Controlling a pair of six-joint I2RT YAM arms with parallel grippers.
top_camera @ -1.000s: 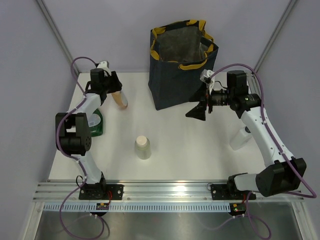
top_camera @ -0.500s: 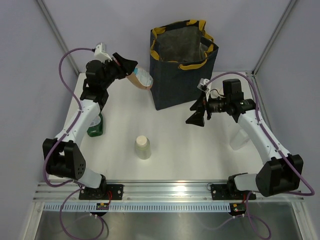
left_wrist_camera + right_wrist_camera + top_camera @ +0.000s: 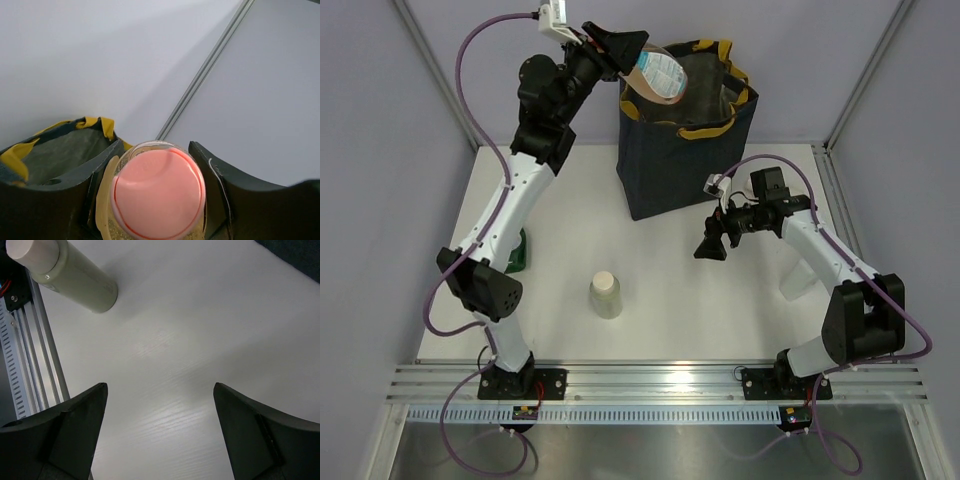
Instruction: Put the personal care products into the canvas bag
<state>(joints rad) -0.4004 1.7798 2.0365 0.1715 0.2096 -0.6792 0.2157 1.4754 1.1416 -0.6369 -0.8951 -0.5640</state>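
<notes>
Above canvas bag [image 3: 670, 170], left gripper [image 3: 632, 58] pinching peach bottle [image 3: 665, 78], long axis slanted, base slightly up and away from gripper, right gripper [image 3: 712, 240] spread

There is a peach bottle [image 3: 660, 80] with pink cap [image 3: 159, 192], a navy bag [image 3: 670, 175] with mustard rim [image 3: 705, 130], and a cream bottle [image 3: 605, 297].

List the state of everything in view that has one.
canvas bag, upright, mouth open
left gripper, shut on the peach bottle
peach bottle, held aloft at the bag's mouth, tilted
right gripper, open, empty, above the table
cream bottle, standing upright on the table
green bottle, on the table, partly hidden
</notes>
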